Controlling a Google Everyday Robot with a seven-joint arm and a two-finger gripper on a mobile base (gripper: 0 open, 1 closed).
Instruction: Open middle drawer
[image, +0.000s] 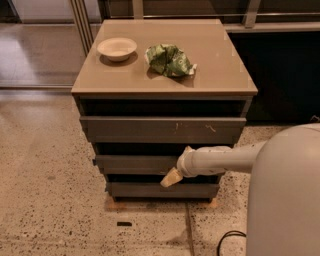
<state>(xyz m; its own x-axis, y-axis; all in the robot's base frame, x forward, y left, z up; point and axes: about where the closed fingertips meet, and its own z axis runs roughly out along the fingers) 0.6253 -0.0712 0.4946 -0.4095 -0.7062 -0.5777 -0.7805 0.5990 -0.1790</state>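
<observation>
The middle drawer (135, 164) is the shallow dark-grey plain front between the taller scratched front (160, 129) above it and the lowest front (150, 190). My gripper (177, 167) reaches in from the right on a pale arm and sits at the middle drawer's front, right of its centre. Its cream tip hangs just below that front's lower edge. The arm covers the right part of the middle drawer. No inside of the drawer shows.
The tan cabinet top (220, 70) carries a cream bowl (116, 48) and a crumpled green bag (169, 60). A dark wall unit (285, 75) stands to the right. My own pale body (285, 195) fills the lower right. Speckled floor lies in front and to the left.
</observation>
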